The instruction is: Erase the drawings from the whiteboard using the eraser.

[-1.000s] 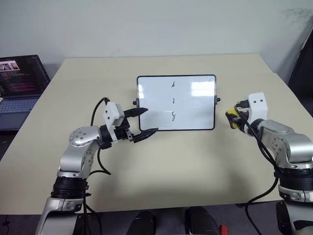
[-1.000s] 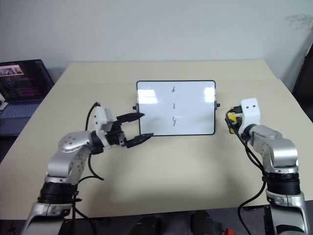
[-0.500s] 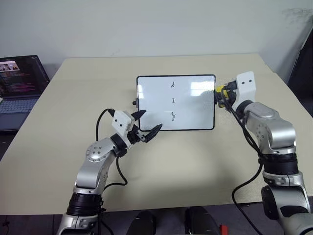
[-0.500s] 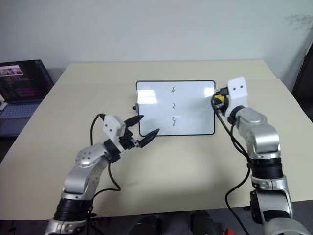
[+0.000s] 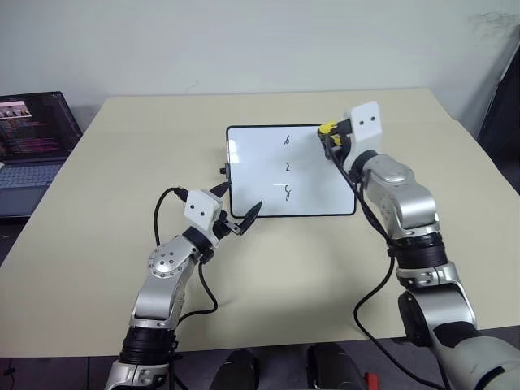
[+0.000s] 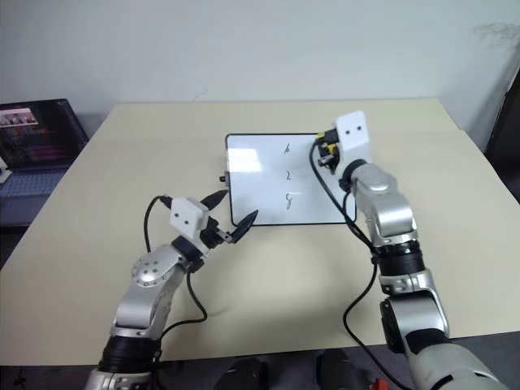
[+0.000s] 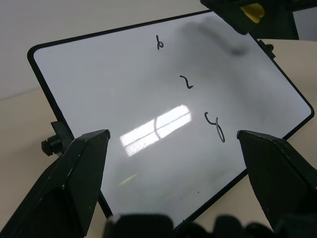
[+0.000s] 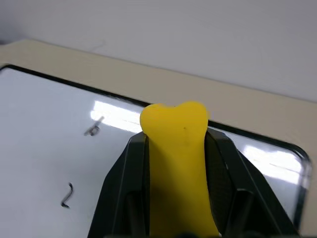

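Observation:
The whiteboard (image 5: 252, 162) stands propped up in the middle of the table, with the drawings (image 5: 287, 166) in a column of three small dark marks down its centre. My right gripper (image 5: 331, 138) hovers in front of the board's upper right part, just right of the top mark, shut on the yellow eraser (image 8: 174, 148). The eraser's tip (image 5: 327, 128) sticks out past the fingers. My left gripper (image 5: 236, 203) stands open at the board's lower left corner, one finger over the board's left edge, nothing between its fingers (image 7: 74, 183).
An open laptop (image 5: 32, 130) sits on a lower surface off the table's left side. The beige table (image 5: 325, 268) has bare room all around the board. A black knob (image 7: 51, 145) sticks out of the board's left short side.
My right gripper carried the eraser left and up, from beside the board's right edge to in front of its upper right part. The left gripper turned toward the board and dropped slightly.

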`<action>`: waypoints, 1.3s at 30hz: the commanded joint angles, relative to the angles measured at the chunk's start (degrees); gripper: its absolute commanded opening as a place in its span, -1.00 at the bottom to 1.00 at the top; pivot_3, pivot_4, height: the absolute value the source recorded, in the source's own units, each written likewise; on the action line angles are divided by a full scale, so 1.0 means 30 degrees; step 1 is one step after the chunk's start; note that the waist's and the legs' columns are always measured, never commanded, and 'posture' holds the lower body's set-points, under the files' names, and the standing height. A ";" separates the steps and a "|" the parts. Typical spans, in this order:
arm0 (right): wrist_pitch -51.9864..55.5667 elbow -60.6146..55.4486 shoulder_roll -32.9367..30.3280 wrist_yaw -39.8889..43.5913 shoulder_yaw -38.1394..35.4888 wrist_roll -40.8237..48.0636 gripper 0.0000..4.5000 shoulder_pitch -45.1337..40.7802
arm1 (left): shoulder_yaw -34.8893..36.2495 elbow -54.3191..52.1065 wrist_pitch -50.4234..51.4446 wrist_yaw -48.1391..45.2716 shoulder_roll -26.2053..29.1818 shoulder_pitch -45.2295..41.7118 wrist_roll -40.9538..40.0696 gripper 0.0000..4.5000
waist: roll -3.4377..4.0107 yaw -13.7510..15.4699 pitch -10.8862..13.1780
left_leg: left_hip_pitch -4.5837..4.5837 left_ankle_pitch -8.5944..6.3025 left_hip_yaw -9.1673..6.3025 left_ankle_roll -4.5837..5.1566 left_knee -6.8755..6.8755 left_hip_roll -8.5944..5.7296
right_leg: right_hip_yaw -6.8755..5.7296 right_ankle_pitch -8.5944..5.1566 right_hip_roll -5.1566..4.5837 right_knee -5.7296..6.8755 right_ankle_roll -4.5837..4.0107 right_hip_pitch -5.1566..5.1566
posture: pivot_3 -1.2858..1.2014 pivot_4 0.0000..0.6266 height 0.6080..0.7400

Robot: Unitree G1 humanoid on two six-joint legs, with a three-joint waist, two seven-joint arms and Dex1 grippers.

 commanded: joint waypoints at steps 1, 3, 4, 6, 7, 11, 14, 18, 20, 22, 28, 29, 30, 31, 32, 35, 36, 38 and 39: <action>-0.1592 0.0574 0.0275 0.0019 0.0145 -0.0533 -0.41 -0.1120 | -0.0128 -0.0141 -0.0707 0.0121 -0.0067 -0.0307 0.0241 1.00 | 0.0000 0.0009 0.0000 | -0.0005 0.0000 -0.0001 0.0000 0.0000 0.0000 | -0.0001 0.0000 0.0000 0.0000 -0.0001 -0.0005 | 0.03 -0.52 1.00; -0.2142 0.1308 0.0595 0.0078 0.0256 -0.0717 -0.41 -0.1520 | -0.0141 0.0126 -0.0795 0.0142 -0.0032 -0.0508 0.0294 1.00 | 0.0000 0.0008 0.0000 | -0.0007 0.0001 -0.0001 -0.0002 -0.0001 -0.0001 | -0.0001 0.0000 -0.0001 -0.0001 -0.0001 -0.0007 | 0.03 -0.52 1.00; -0.2410 0.1669 0.0753 0.0117 0.0310 -0.0814 -0.41 -0.1711 | -0.0122 0.0294 -0.0859 0.0147 -0.0011 -0.0619 0.0306 1.00 | 0.0000 0.0008 0.0000 | -0.0007 0.0001 0.0003 -0.0001 0.0000 -0.0003 | 0.0001 0.0000 -0.0001 0.0000 -0.0001 -0.0007 | 0.03 -0.52 1.00; -0.2900 0.2384 0.1002 0.0184 0.0413 -0.0984 -0.41 -0.2065 | -0.0065 0.0639 -0.0993 0.0169 0.0029 -0.0821 0.0354 1.00 | 0.0001 -0.0001 0.0000 | -0.0007 0.0001 0.0002 -0.0001 0.0000 -0.0003 | 0.0000 0.0001 0.0001 0.0003 -0.0002 -0.0009 | 0.03 -0.52 1.00; -0.3143 0.2702 0.1048 0.0216 0.0478 -0.1066 -0.41 -0.2210 | -0.0048 0.0755 -0.1059 0.0167 0.0036 -0.0881 0.0372 1.00 | 0.0001 -0.0005 0.0000 | -0.0007 0.0001 0.0002 -0.0001 0.0000 -0.0002 | 0.0000 0.0001 0.0001 0.0005 -0.0003 -0.0011 | 0.03 -0.52 1.00; -0.3736 0.3706 0.1090 0.0286 0.0605 -0.1445 -0.41 -0.2693 | -0.0018 0.0895 -0.1186 0.0189 0.0041 -0.0963 0.0407 1.00 | 0.0002 -0.0003 -0.0001 | -0.0016 0.0001 0.0007 -0.0003 -0.0007 -0.0001 | 0.0005 0.0001 0.0000 0.0001 -0.0003 -0.0028 | 0.03 -0.52 1.00; -0.3953 0.4291 0.1082 0.0400 0.0781 -0.1873 -0.41 -0.2960 | 0.0055 0.1113 -0.1292 0.0286 0.0060 -0.1072 0.0469 1.00 | 0.0002 -0.0009 -0.0001 | -0.0016 0.0001 0.0007 -0.0002 -0.0006 -0.0002 | 0.0004 0.0002 0.0000 0.0002 -0.0003 -0.0028 | 0.03 -0.52 1.00; -0.3802 0.4724 0.1106 0.0530 0.0956 -0.2259 -0.41 -0.3036 | 0.0113 0.1146 -0.1328 0.0368 0.0060 -0.1113 0.0469 1.00 | 0.0002 -0.0012 0.0000 | -0.0016 0.0001 0.0007 -0.0003 -0.0007 0.0000 | 0.0005 0.0002 -0.0001 0.0004 -0.0004 -0.0033 | 0.03 -0.52 1.00; -0.3765 0.4827 0.1121 0.0587 0.0979 -0.2365 -0.41 -0.3085 | 0.0132 0.1156 -0.1348 0.0386 0.0071 -0.1110 0.0481 1.00 | 0.0003 -0.0012 -0.0001 | -0.0016 0.0001 0.0008 -0.0003 -0.0008 0.0000 | 0.0006 0.0002 -0.0002 0.0003 -0.0004 -0.0033 | 0.03 -0.52 1.00; -0.3715 0.4899 0.1143 0.0654 0.1028 -0.2450 -0.41 -0.3131 | 0.0151 0.1182 -0.1381 0.0402 0.0077 -0.1107 0.0494 1.00 | 0.0002 -0.0011 0.0000 | -0.0017 0.0001 0.0008 -0.0003 -0.0008 0.0000 | 0.0007 0.0002 -0.0003 0.0004 -0.0004 -0.0033 | 0.03 -0.52 1.00; -0.3709 0.5766 0.1412 0.0727 0.1316 -0.2915 -0.41 -0.3520 | 0.0150 0.1075 -0.1303 0.0610 0.0056 -0.1153 0.0553 1.00 | 0.0003 -0.0022 -0.0001 | -0.0017 0.0001 0.0008 -0.0003 -0.0008 0.0001 | 0.0007 0.0003 -0.0003 0.0005 -0.0004 -0.0036 | 0.03 -0.52 1.00; -0.3750 0.6007 0.1471 0.0711 0.1338 -0.2995 -0.41 -0.3650 | 0.0174 0.1051 -0.1285 0.0663 0.0070 -0.1168 0.0549 1.00 | 0.0004 -0.0022 -0.0001 | -0.0017 0.0001 0.0007 -0.0004 -0.0008 0.0001 | 0.0007 0.0002 -0.0003 0.0005 -0.0005 -0.0036 | 0.03 -0.52 1.00; -0.3797 0.6241 0.1527 0.0697 0.1341 -0.3047 -0.41 -0.3777 | 0.0202 0.1051 -0.1271 0.0709 0.0088 -0.1185 0.0537 1.00 | 0.0004 -0.0023 -0.0001 | -0.0017 0.0001 0.0008 -0.0004 -0.0008 0.0001 | 0.0007 0.0003 -0.0003 0.0004 -0.0004 -0.0036 | 0.03 -0.52 1.00; -0.3843 0.6412 0.1565 0.0693 0.1334 -0.3082 -0.41 -0.3866 | 0.0220 0.1061 -0.1265 0.0738 0.0101 -0.1199 0.0528 1.00 | 0.0004 -0.0024 -0.0001 | -0.0017 0.0001 0.0010 -0.0004 -0.0008 0.0001 | 0.0008 0.0002 -0.0003 0.0004 -0.0004 -0.0036 | 0.03 -0.52 1.00; -0.3852 0.6532 0.1585 0.0715 0.1341 -0.3115 -0.41 -0.3928 | 0.0238 0.1022 -0.1254 0.0796 0.0100 -0.1167 0.0540 1.00 | 0.0004 -0.0024 -0.0001 | -0.0017 0.0001 0.0011 -0.0003 -0.0008 0.0001 | 0.0009 0.0003 -0.0003 0.0005 -0.0005 -0.0038 | 0.03 -0.52 1.00; -0.3886 0.6997 0.1657 0.0788 0.1361 -0.3227 -0.41 -0.4148 | 0.0276 0.0919 -0.1245 0.0929 0.0076 -0.1100 0.0571 1.00 | 0.0004 -0.0023 -0.0001 | -0.0019 0.0001 0.0009 -0.0004 -0.0009 0.0002 | 0.0008 0.0003 -0.0003 0.0006 -0.0005 -0.0042 | 0.03 -0.52 1.00; -0.3884 0.7187 0.1697 0.0820 0.1403 -0.3270 -0.41 -0.4222 | 0.0277 0.0803 -0.1214 0.1005 0.0050 -0.1039 0.0584 1.00 | 0.0004 -0.0024 -0.0001 | -0.0019 0.0001 0.0009 -0.0004 -0.0010 0.0001 | 0.0008 0.0003 -0.0004 0.0005 -0.0005 -0.0042 | 0.03 -0.52 1.00; -0.3903 0.7688 0.1898 0.0862 0.1464 -0.3346 -0.41 -0.4446 | 0.0340 0.0570 -0.1151 0.1221 0.0004 -0.0885 0.0608 1.00 | 0.0004 -0.0026 -0.0001 | -0.0019 0.0001 0.0010 -0.0005 -0.0010 0.0002 | 0.0010 0.0003 -0.0004 0.0006 -0.0005 -0.0043 | 0.03 -0.52 1.00; -0.3951 0.7874 0.1983 0.0902 0.1491 -0.3375 -0.41 -0.4539 | 0.0370 0.0489 -0.1124 0.1305 0.0003 -0.0825 0.0607 1.00 | 0.0005 -0.0029 -0.0001 | -0.0019 0.0001 0.0010 -0.0005 -0.0010 0.0002 | 0.0009 0.0003 -0.0004 0.0007 -0.0006 -0.0043 | 0.03 -0.52 1.00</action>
